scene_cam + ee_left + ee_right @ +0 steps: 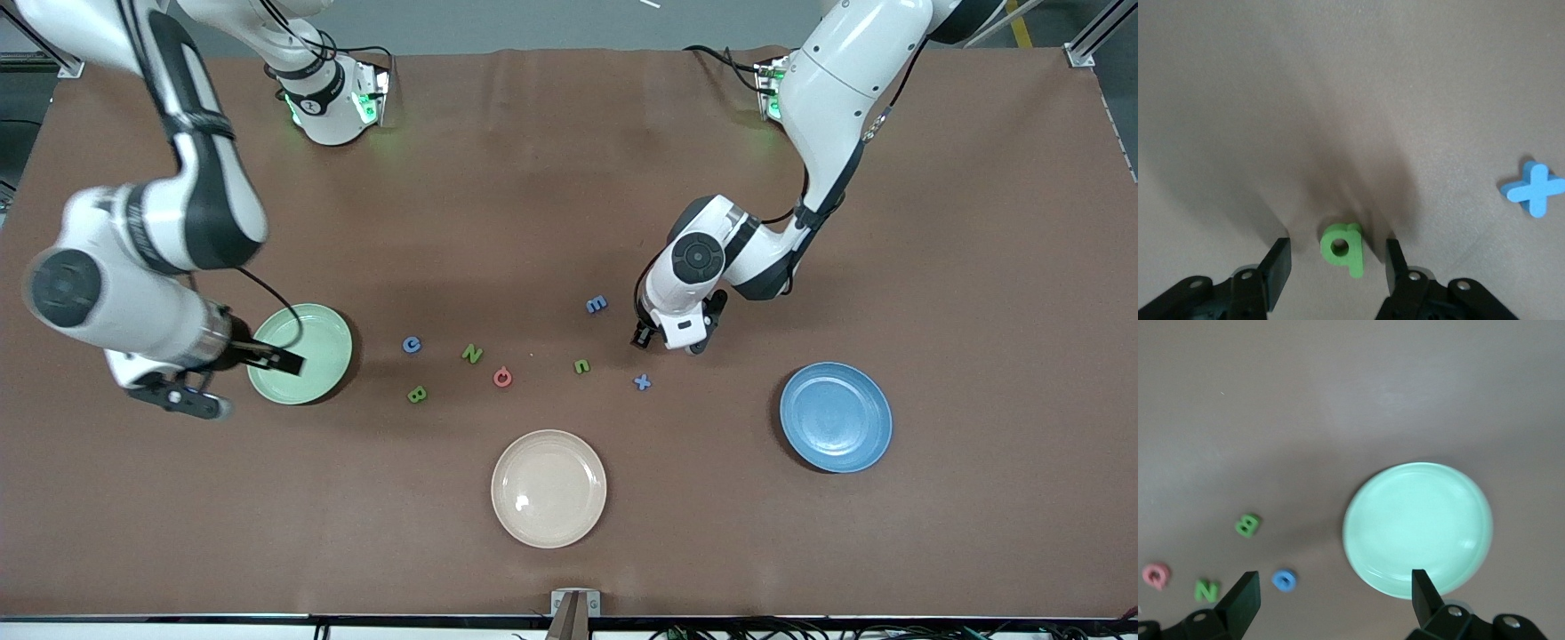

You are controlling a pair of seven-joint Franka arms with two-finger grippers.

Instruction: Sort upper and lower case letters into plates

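While my right arm hangs over the table's right-arm end, my right gripper hovers above the mint green plate, its fingers spread wide and holding nothing; the right wrist view shows the plate bare. Toward the middle of the table lie the loose letters: a blue G and a green B, the B nearer the front camera, then a green N and a pinkish-red Q just beside it. Nearest the front camera of all sits the cream-beige plate, with nothing on it. Next come a green lowercase n, a blue m farther from the camera, and a blue x. My left gripper is down low at the table near the x, and the left wrist view shows its fingers open wide on either side of a small green q that lies flat on the brown table, not yet touched by either finger. The x lies well clear of that gripper. At the left arm's end, the blue plate holds no letters.
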